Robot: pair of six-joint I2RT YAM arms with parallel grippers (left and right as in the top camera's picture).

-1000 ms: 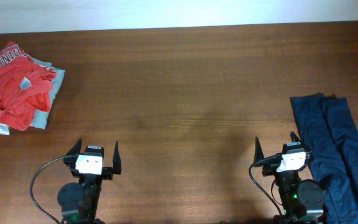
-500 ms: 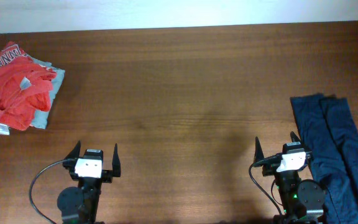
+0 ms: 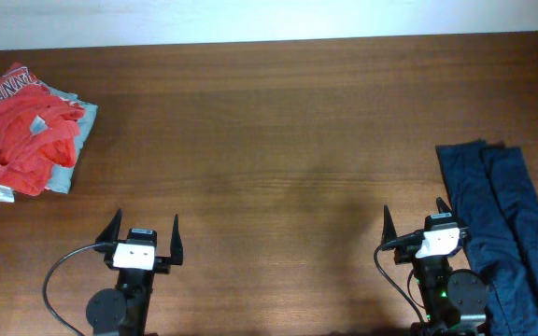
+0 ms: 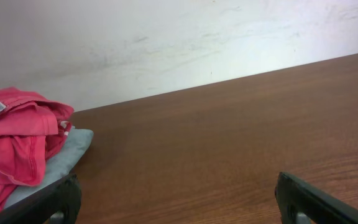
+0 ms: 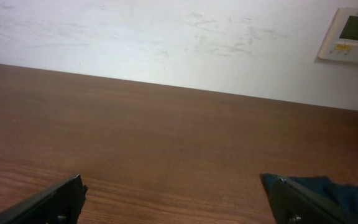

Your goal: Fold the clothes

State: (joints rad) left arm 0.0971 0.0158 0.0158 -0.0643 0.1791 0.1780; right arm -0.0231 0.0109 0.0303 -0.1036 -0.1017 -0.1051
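A crumpled red garment (image 3: 17, 126) lies on a folded light grey one (image 3: 68, 149) at the table's far left; both also show in the left wrist view, red (image 4: 14, 146) and grey (image 4: 58, 162). A dark blue garment (image 3: 507, 224) lies lengthwise at the right edge; a corner of it shows in the right wrist view (image 5: 347, 190). My left gripper (image 3: 143, 231) is open and empty near the front edge, well away from the red pile. My right gripper (image 3: 417, 221) is open and empty just left of the blue garment.
The brown wooden table (image 3: 278, 140) spreads between the two piles. A white wall (image 5: 166, 37) stands behind the table, with a small wall panel (image 5: 351, 34) at the right.
The left arm has barely moved, its gripper still open. The right arm and the clothes have not moved.
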